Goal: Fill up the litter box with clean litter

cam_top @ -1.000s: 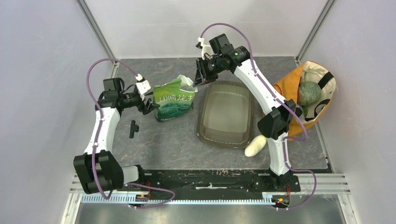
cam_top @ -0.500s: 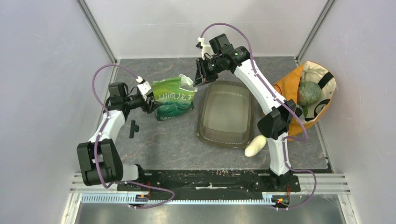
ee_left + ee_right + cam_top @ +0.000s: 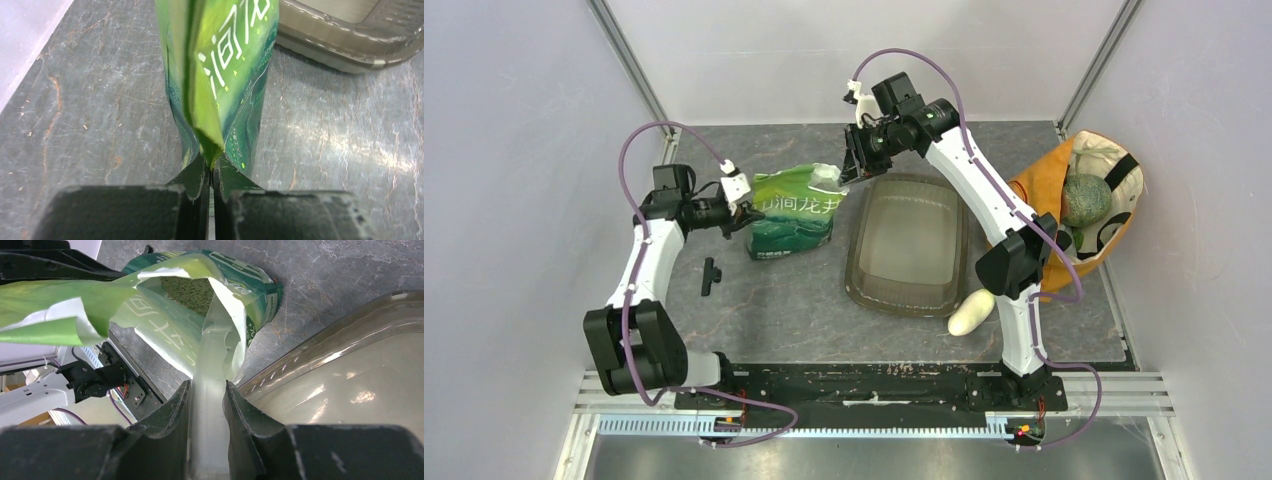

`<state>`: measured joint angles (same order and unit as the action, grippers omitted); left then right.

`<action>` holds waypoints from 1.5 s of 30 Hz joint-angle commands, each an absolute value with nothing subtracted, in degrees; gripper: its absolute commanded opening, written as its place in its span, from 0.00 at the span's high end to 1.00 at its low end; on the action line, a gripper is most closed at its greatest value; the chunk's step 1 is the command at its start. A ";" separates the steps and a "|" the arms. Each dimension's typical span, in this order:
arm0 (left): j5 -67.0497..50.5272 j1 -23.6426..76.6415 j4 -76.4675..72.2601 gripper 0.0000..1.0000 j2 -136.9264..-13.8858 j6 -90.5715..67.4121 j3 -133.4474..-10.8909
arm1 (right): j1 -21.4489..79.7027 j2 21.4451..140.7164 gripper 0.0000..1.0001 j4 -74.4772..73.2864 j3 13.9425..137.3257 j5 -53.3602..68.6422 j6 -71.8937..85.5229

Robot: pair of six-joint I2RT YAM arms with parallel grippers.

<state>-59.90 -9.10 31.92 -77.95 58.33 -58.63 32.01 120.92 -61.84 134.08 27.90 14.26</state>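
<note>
**Bag held by the left gripper, with the right gripper's scoop in its mouth, just left of the litter box**

Left of the litter box (image 3: pixel 908 240), the left gripper (image 3: pixel 210 167) is clamped shut on the outer side seam of the bag (image 3: pixel 792 215). The right gripper (image 3: pixel 207 390) holds a clear plastic scoop that reaches into the bag's mouth. The left grip probably steadies the bag for scooping litter out. The litter (image 3: pixel 189 290) sits inside the bag, whose mouth faces up toward the box's far-left corner. The box lies open side up with no grains visible in it, and its long axis runs near-to-far in the overhead view.

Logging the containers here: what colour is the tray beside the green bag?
Smoky grey-brown and see-through; the tray shows best in the top view.
</note>
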 commanded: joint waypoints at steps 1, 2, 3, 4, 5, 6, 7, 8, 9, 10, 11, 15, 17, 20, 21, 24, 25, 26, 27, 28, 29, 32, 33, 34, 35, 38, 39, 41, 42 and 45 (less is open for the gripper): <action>-61.15 -9.38 45.85 0.98 -73.85 73.02 -68.06 | 31.60 119.08 1.00 -61.94 134.50 26.16 11.93; -61.05 -9.32 47.82 0.98 -74.11 74.36 -70.04 | 31.62 118.78 1.00 -61.94 134.11 26.31 11.75; -61.00 -9.28 52.14 0.98 -74.67 77.14 -72.89 | 31.64 118.49 1.00 -61.96 133.72 26.65 11.73; -60.44 -8.83 56.35 0.98 -75.23 80.66 -75.65 | 31.64 118.35 1.00 -61.85 133.33 27.02 11.65; -58.81 -8.17 59.41 0.98 -75.78 83.15 -77.91 | 31.64 118.26 1.00 -61.79 132.78 27.32 11.56; -57.17 -7.30 62.64 0.98 -76.25 85.78 -80.35 | 31.64 118.21 1.00 -61.55 132.28 27.57 11.60; -55.35 -6.47 65.37 0.98 -76.75 88.63 -82.21 | 31.59 118.25 1.00 -61.44 131.60 27.91 11.57; -53.52 -5.62 68.48 0.98 -77.40 90.96 -84.11 | 31.70 118.41 1.00 -61.23 131.02 28.24 11.65; -50.38 -4.07 71.32 0.98 -77.95 94.10 -85.55 | 31.73 118.45 1.00 -60.86 130.34 28.68 11.82; -47.65 -2.91 74.06 0.98 -78.39 96.59 -86.56 | 31.73 118.55 1.00 -60.46 129.72 28.85 11.99; -45.14 -1.49 74.61 0.98 -78.41 97.25 -86.82 | 31.73 118.72 1.00 -60.08 129.41 29.27 12.33; -42.20 1.85 73.85 0.98 -78.04 96.38 -86.15 | 31.73 119.26 1.00 -59.08 128.32 30.01 12.35; -40.96 2.63 73.76 0.98 -78.07 96.12 -85.76 | 31.72 118.93 1.00 -58.86 126.77 29.57 11.55; -39.35 2.92 72.50 0.98 -77.94 96.14 -84.93 | 31.60 117.58 1.00 -59.43 124.83 28.89 9.82; -39.14 2.94 72.39 0.98 -77.92 96.25 -84.90 | 31.49 117.21 1.00 -60.14 125.09 28.92 9.33; -39.08 2.97 72.44 0.98 -77.40 97.27 -85.00 | 29.68 116.88 1.00 -62.82 128.50 29.96 8.70; -39.19 2.93 72.39 0.98 -77.29 97.49 -85.02 | 28.99 116.87 1.00 -63.40 129.79 30.24 8.78; -39.26 2.93 72.34 0.98 -77.22 97.75 -84.92 | 28.22 116.90 1.00 -63.80 130.46 30.72 9.10; -39.29 2.94 72.26 0.98 -77.03 98.43 -84.75 | 27.69 116.81 1.00 -63.95 130.52 31.06 9.42; -39.24 2.90 72.00 0.98 -76.78 99.02 -84.39 | 27.58 116.89 1.00 -64.30 130.23 31.20 9.26; -39.49 2.90 71.26 0.98 -76.51 99.47 -83.92 | 27.56 117.02 1.00 -64.38 129.37 31.29 9.41; -40.14 2.93 69.28 0.98 -75.85 100.14 -83.62 | 27.88 118.06 1.00 -62.53 126.54 31.97 12.08; -40.29 2.97 69.26 0.98 -75.88 100.56 -83.90 | 28.07 118.58 1.00 -61.83 126.10 32.21 12.75; -40.52 2.98 69.21 0.98 -75.88 101.14 -84.09 | 28.40 119.17 1.00 -61.32 125.79 32.53 13.03; -40.65 2.91 69.06 0.98 -75.83 101.70 -84.19 | 28.78 119.77 1.00 -61.18 125.89 32.81 13.13; -40.90 3.27 67.59 0.98 -75.76 102.25 -84.09 | 29.97 121.66 1.00 -61.17 126.27 33.85 13.47; -40.87 3.56 67.02 0.98 -75.82 102.27 -84.03 | 30.35 122.17 1.00 -61.17 126.30 33.84 13.59; -41.03 4.33 66.05 0.98 -76.01 101.24 -84.28 | 30.94 123.03 1.00 -60.55 126.38 33.66 14.04; -41.08 4.77 65.78 0.98 -76.16 100.80 -84.33 | 31.31 123.42 1.00 -60.12 126.39 33.02 14.18; -40.70 6.50 64.48 0.98 -76.08 99.57 -83.75 | 32.36 124.21 1.00 -57.81 125.97 31.18 15.66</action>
<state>-38.39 4.45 69.84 -78.89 98.06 -82.28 31.42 122.80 -61.41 126.28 35.24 14.00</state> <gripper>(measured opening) 0.040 0.339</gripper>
